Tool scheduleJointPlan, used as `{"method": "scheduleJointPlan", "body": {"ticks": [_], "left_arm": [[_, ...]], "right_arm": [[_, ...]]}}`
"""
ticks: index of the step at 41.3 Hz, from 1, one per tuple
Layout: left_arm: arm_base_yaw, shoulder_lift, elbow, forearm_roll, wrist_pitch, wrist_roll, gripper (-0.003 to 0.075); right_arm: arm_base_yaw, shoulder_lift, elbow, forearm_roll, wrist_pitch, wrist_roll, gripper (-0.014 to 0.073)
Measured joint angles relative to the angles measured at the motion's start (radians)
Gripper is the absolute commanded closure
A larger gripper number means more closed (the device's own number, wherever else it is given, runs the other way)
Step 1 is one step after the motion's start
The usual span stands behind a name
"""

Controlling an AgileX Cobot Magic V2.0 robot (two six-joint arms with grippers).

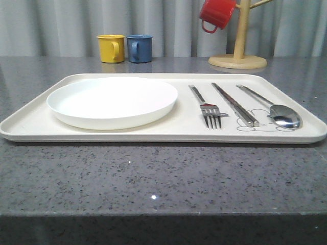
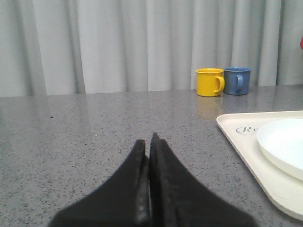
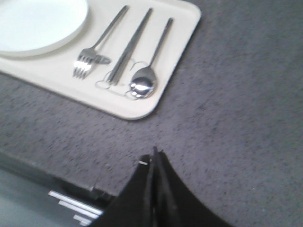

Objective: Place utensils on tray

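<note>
The cream tray [image 1: 30, 125] lies across the grey table. On its right half rest a silver fork [image 1: 207, 107], a pair of chopsticks [image 1: 235, 104] and a spoon [image 1: 278, 112], side by side. The right wrist view has the same fork [image 3: 94, 49], chopsticks [image 3: 130, 45] and spoon [image 3: 147, 78] on the tray [image 3: 182, 28]. My right gripper [image 3: 154, 156] is shut and empty, above bare table off the tray's near right corner. Over bare table left of the tray [image 2: 246, 156], my left gripper [image 2: 149, 142] is shut on nothing.
A round white plate [image 1: 112, 100] fills the tray's left half. A yellow mug [image 1: 111, 48] and a blue mug [image 1: 139, 48] stand at the back. A wooden mug tree [image 1: 239, 43] with a red mug [image 1: 216, 14] is at the back right. The table's front edge [image 3: 71, 182] is near my right gripper.
</note>
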Motion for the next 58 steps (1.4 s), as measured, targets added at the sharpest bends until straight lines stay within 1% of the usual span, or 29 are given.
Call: {"method": "scheduleJointPlan", "body": {"ticks": [4, 10, 16, 21, 28, 40, 43, 48, 58], "left_arm": [[0.000, 0.000, 0.000, 0.000, 0.000, 0.000, 0.0738], [0.000, 0.000, 0.000, 0.000, 0.000, 0.000, 0.0738], [0.000, 0.000, 0.000, 0.000, 0.000, 0.000, 0.0738], [0.000, 0.000, 0.000, 0.000, 0.000, 0.000, 0.0738], [0.000, 0.000, 0.000, 0.000, 0.000, 0.000, 0.0738], [0.000, 0.000, 0.000, 0.000, 0.000, 0.000, 0.0738], [0.000, 0.000, 0.000, 0.000, 0.000, 0.000, 0.0738], [0.000, 0.000, 0.000, 0.000, 0.000, 0.000, 0.0738], [0.001, 0.000, 0.000, -0.002, 0.000, -0.001, 0.0738]], "right_arm": [[-0.041, -0.071, 0.118, -0.006, -0.176, 0.000, 0.0662], [-0.093, -0.204, 0.336, -0.010, -0.438, 0.000, 0.0662], [-0.133, -0.306, 0.539, -0.010, -0.643, 0.000, 0.0662], [-0.144, -0.313, 0.641, -0.006, -0.775, 0.000, 0.0662], [-0.144, -0.315, 0.655, -0.007, -0.839, 0.000, 0.0662], [-0.144, -0.315, 0.655, -0.007, -0.846, 0.004, 0.0662], [-0.144, -0.315, 0.655, -0.013, -0.850, 0.039, 0.0662], [-0.144, -0.315, 0.655, -0.073, -0.853, 0.134, 0.0662], [-0.144, -0.315, 0.655, -0.087, -0.853, 0.165, 0.0662]]}}
